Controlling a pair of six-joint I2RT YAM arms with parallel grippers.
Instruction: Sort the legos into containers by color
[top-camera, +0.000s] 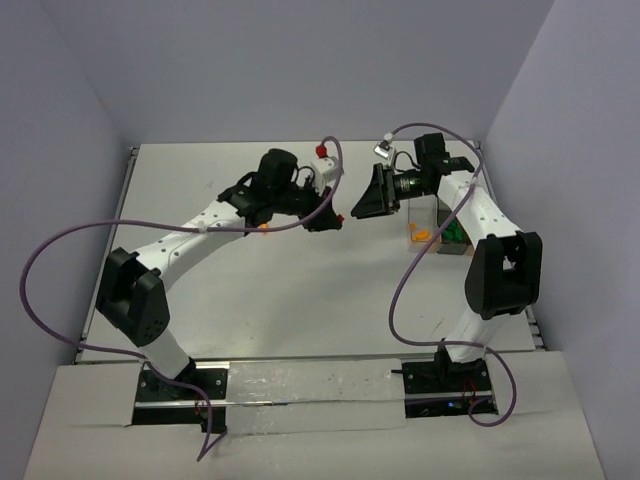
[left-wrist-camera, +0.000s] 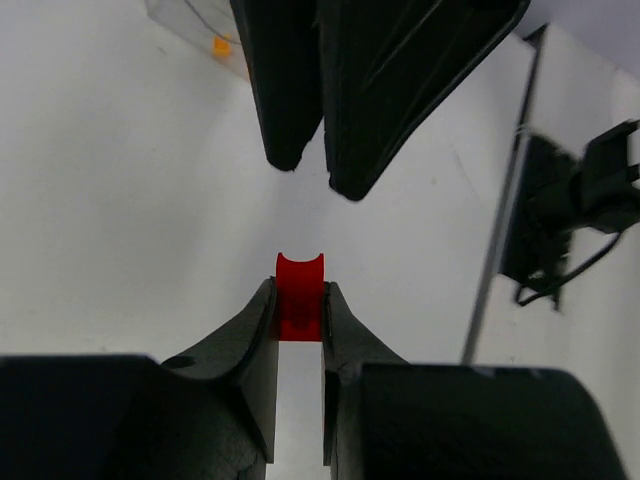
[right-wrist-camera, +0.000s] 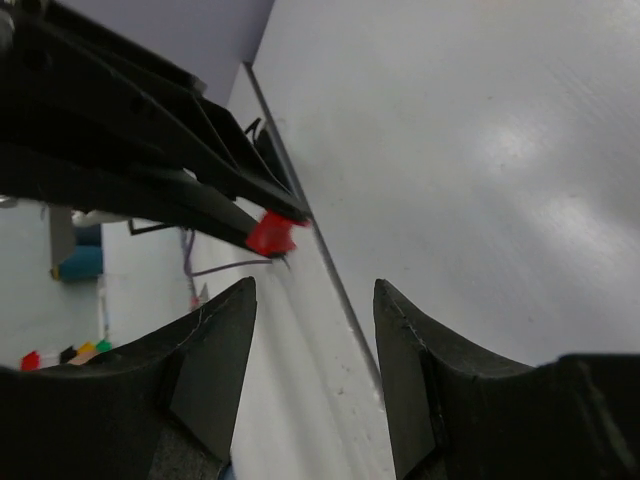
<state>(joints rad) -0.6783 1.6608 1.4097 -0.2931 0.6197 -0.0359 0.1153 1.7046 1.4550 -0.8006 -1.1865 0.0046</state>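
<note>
One red lego (left-wrist-camera: 299, 270) pinched in left gripper (left-wrist-camera: 299, 292), right gripper (right-wrist-camera: 313, 292) spread opposite

Robot arms: two. Grippers: two, left gripper (left-wrist-camera: 298, 290) and right gripper (right-wrist-camera: 315, 290). Small red plastic brick (left-wrist-camera: 299, 298): one. Small orange plastic brick on white surface (top-camera: 300, 320): one (top-camera: 262, 227). Orange pieces in clear plastic bins (top-camera: 440, 208): at least one (top-camera: 421, 236). Green pieces (top-camera: 456, 232) there: count unclear. Bin compartments: count unclear. Round red knob (top-camera: 321, 148): one.
</note>
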